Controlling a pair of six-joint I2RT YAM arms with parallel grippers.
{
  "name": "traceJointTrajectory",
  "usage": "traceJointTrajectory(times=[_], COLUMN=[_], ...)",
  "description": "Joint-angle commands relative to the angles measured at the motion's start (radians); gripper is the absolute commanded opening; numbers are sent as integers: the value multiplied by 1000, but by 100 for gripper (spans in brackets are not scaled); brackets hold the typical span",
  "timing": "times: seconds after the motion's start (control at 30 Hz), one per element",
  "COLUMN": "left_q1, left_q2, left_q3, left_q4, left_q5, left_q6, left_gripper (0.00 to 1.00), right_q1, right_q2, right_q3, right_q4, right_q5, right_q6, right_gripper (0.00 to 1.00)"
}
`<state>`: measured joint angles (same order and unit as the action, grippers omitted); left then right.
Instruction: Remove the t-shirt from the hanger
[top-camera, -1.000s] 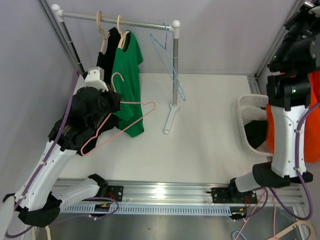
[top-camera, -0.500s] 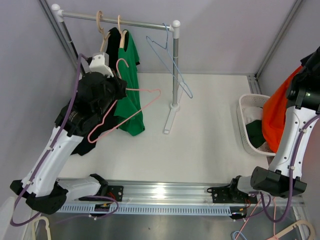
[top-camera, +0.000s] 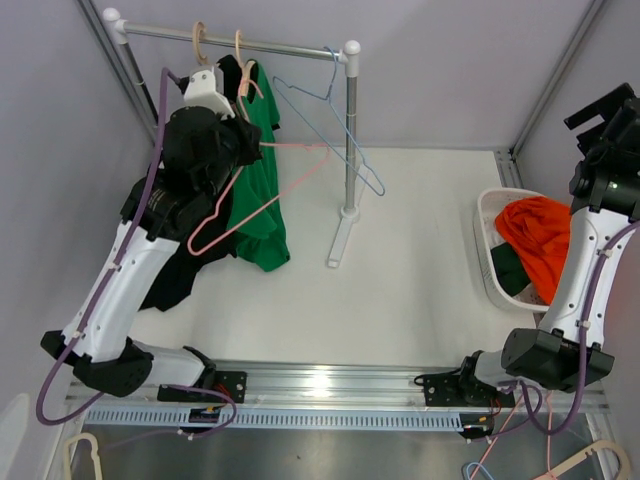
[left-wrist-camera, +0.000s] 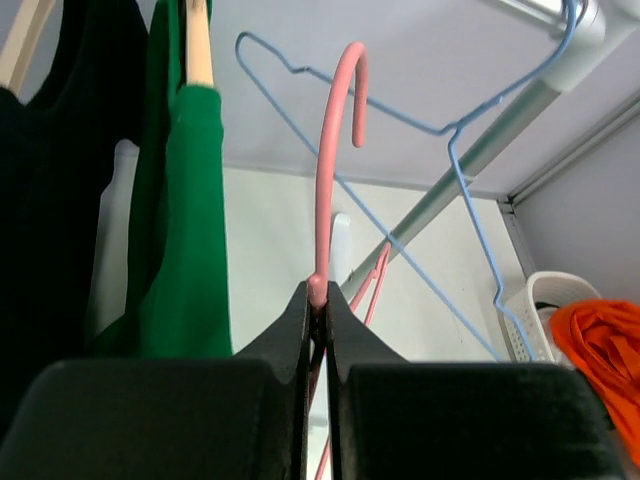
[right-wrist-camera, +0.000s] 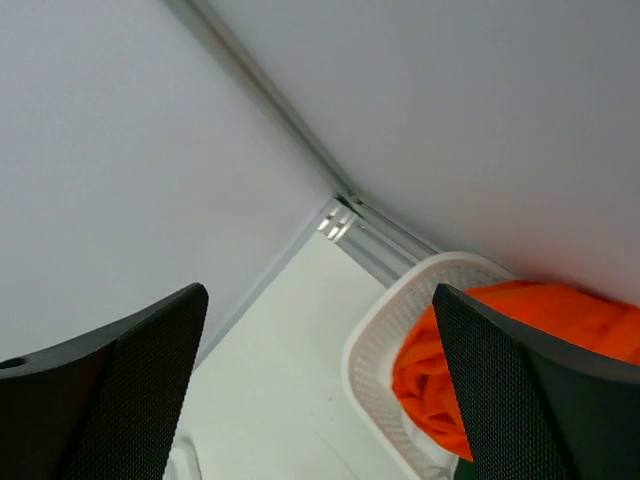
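Left end effector (left-wrist-camera: 318, 300) raised at the left end of the clothes rack (top-camera: 250, 42), jaws pinched tight on the neck of the pink hanger (left-wrist-camera: 318, 230), just under its hook. Pink hanger is bare wire with no garment on it, hook pointing up, tilted in the top view, body slanting across the front of the green t-shirt (top-camera: 262, 215). Green t-shirt hangs from the rail on a wooden hanger, with a black garment (top-camera: 225, 80) on a second wooden hanger just left of it. More black fabric shows lower down behind the left arm; can't tell if it is the same piece. Blue wire hanger (left-wrist-camera: 450, 133) hangs empty from the right end of the rail, near the upright post. White bench (top-camera: 420, 270) carries the rack foot in the middle. White slotted basket (top-camera: 487, 215) sits at the right edge of the bench. Inside it: the orange t-shirt (top-camera: 540, 235), bunched in a heap and piled above the rim, off any hanger, plus a dark green garment (top-camera: 508, 262) under it on the near-left side. Wrist view shows orange cloth filling the basket mouth. Right end effector (right-wrist-camera: 318, 300) is held high above the basket, jaws spread wide, nothing between them, not touching the cloth.
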<state>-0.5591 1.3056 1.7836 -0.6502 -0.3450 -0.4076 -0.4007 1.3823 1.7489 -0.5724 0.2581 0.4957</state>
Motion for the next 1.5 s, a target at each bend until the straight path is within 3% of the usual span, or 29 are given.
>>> traceJointTrajectory(times=[0.0,0.2,0.37,0.47,0.63,0.83,1.07,1.2,1.3,1.47], left_q1=[8,7,7,4,-31,-88,-105,-110,-110,-110], left_q2=[49,161,273,276,250,340,458,546,615,661], left_q3=[89,220,445,439,366,382,413,463,537,608], left_q4=[52,44,-156,-169,-4,190,463,706,759,681], left_q5=[-32,-121,-189,-216,-342,-511,-564,-601,-579,-517], left_q6=[44,105,121,125,240,453,634,830,885,807], left_gripper=[1,1,1,1,1,1,1,1,1,1], right_q1=[72,255,287,295,338,349,361,364,365,365], right_q2=[-32,-115,-213,-210,-206,-230,-246,-256,-256,-266], right_q3=[132,91,-17,-19,-29,-81,-118,-138,-141,-155], right_q4=[26,20,58,52,36,46,58,71,68,72], right_q5=[-56,47,69,59,72,82,72,73,76,66], right_q6=[-72,-149,-149,-154,-167,-174,-174,-177,-184,-190], right_gripper=[99,99,99,99,100,99,99,99,99,99])
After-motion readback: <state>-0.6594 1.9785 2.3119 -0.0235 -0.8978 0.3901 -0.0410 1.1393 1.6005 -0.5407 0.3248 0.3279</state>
